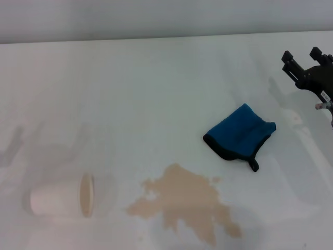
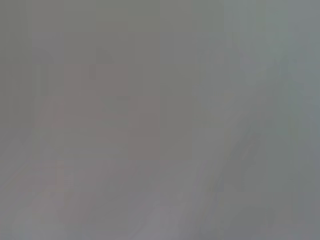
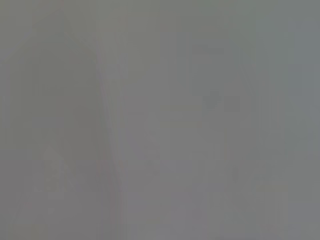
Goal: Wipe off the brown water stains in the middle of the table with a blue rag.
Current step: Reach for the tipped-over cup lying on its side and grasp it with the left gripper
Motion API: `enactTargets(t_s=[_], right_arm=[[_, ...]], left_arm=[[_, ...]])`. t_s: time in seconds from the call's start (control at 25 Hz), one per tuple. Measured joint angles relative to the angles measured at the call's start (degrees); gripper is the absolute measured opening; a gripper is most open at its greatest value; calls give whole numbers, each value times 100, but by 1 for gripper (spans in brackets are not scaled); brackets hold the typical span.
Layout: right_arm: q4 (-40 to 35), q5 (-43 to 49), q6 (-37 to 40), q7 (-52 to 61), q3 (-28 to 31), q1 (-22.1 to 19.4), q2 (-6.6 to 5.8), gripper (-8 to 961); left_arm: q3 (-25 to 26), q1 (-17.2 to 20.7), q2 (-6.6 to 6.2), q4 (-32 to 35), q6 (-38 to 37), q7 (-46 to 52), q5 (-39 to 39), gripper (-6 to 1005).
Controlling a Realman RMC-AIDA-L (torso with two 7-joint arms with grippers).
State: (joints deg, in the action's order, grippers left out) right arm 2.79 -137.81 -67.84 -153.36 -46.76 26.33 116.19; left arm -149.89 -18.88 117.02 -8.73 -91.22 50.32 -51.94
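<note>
In the head view nothing is wiped yet: the brown water stains spread unbroken at about 6 o'clock on the tabletop. The blue rag lies folded and untouched, apart from the stains at their 1 o'clock. The right tool hovers at 2 o'clock, fingers parted and empty, well short of the rag. A tipped white cup lies at 8 o'clock. The left tool is not visible.

Both wrist views show only grey blur. Grasping and wiping remain.

Just flat grey blur w/ faint streaks, nothing identifiable.
</note>
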Motion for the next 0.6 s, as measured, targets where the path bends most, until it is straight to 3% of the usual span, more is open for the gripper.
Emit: enactTargets(t_s=[0.08, 0.28, 0.44, 0.6], right_arm=[[1, 0, -8, 0, 0, 1, 0, 809], [3, 0, -11, 0, 0, 6, 0, 808], [-17, 1, -11, 0, 0, 4, 0, 808], [-42, 0, -11, 0, 0, 0, 0, 808]], left_arm=[[-198, -162, -129, -188, -88, 357, 85, 887], [-1268, -673, -509, -932, -382, 1545, 279, 888], [-1302, -974, -552, -1534, -883, 1665, 689, 888], [-1313, -1762, -704, -2654, -1746, 1604, 2125, 885]])
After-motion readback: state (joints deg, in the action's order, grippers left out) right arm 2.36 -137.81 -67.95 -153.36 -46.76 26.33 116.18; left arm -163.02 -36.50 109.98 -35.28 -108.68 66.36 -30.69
